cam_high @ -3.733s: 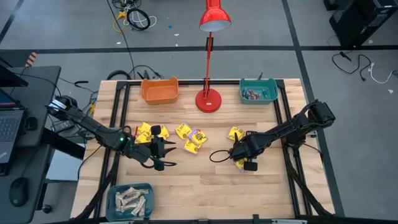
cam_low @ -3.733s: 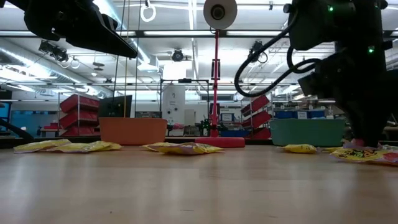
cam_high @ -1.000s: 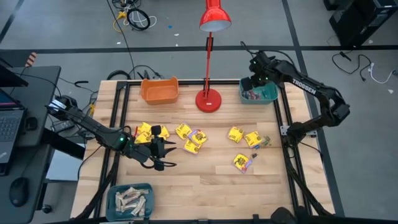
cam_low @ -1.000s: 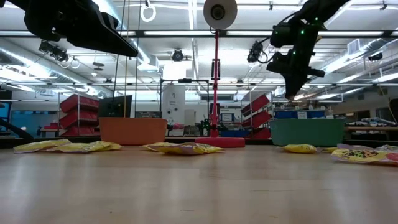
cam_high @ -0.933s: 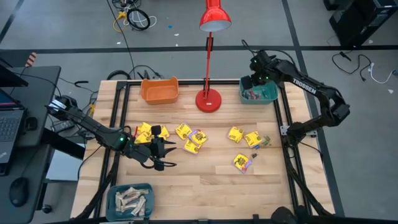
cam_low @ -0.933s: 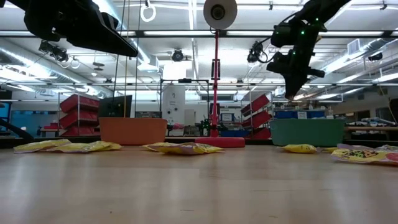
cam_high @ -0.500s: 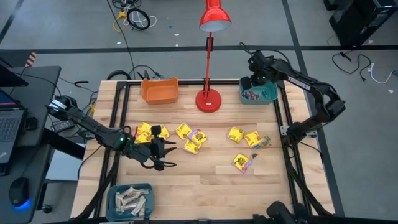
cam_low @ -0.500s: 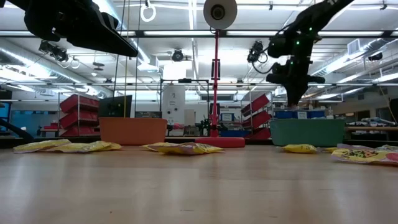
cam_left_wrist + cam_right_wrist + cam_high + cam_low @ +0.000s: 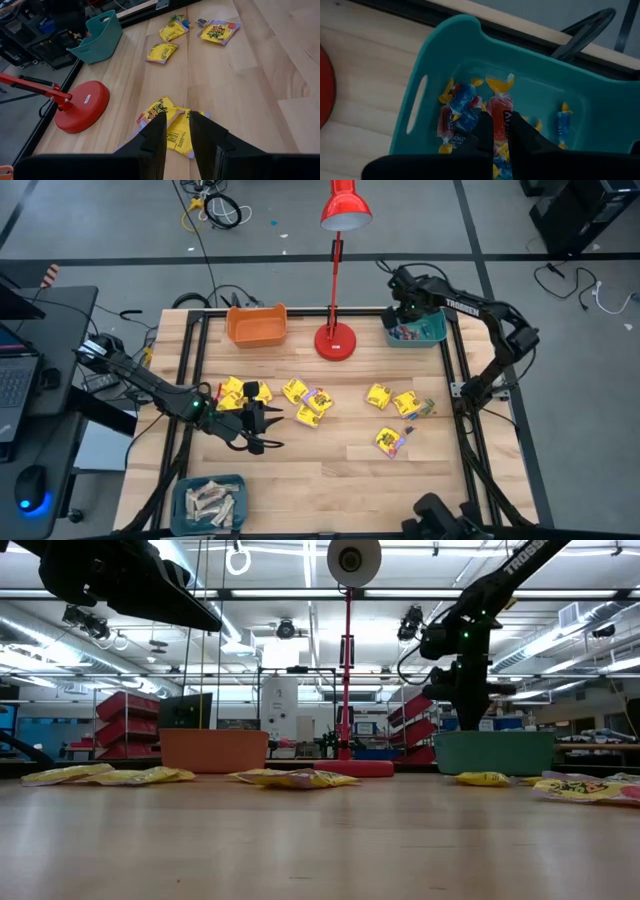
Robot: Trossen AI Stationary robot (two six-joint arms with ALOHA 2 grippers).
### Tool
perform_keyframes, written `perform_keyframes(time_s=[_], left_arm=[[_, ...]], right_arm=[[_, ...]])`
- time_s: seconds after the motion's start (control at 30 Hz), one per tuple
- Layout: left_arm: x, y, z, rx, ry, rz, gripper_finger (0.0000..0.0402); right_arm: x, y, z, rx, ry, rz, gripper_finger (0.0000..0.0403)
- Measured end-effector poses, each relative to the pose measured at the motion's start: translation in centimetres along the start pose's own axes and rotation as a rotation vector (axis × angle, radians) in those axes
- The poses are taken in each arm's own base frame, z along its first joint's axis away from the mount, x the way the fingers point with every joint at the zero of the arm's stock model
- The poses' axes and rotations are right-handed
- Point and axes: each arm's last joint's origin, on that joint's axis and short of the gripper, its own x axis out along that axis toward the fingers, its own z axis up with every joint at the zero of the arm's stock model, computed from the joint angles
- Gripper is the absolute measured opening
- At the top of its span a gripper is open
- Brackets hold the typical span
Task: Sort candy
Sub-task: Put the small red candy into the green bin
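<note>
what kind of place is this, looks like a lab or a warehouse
Most likely a robotics lab or workshop: red storage bins on racks behind the wooden slatted table, long ceiling strip lights, and loose cables on the grey floor.

Yellow packets carry dark print; small wrapped sweets are red and blue with yellow twisted ends, lying in a teal bin; another bin is orange; the lamp is red; beige bars fill a blue-grey bin; the table is pale wood.

Right tool raised at table's far right, fingers nearly together, left tool raised, part-open
</note>
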Motion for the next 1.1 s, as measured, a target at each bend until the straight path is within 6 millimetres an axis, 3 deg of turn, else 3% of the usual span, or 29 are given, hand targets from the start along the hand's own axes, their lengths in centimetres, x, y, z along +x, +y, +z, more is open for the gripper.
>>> perform_keyframes(time_s=[0.3, 0.87, 1.1], left_arm=[[0.0, 0.0, 0.0, -0.003, 0.001, 0.000, 0.0088], [0.0, 0.0, 0.0, -0.003, 0.001, 0.000, 0.0088], [0.0, 0.0, 0.0, -0.003, 0.002, 0.000, 0.0088]], right_arm=[[1.5, 0.0, 0.2, 0.004, 0.040, -0.024, 0.0020], [1.8, 0.0, 0.2, -0.001, 0.048, -0.026, 0.0022], [1.8, 0.0, 0.2, 0.004, 0.048, -0.025, 0.0058]])
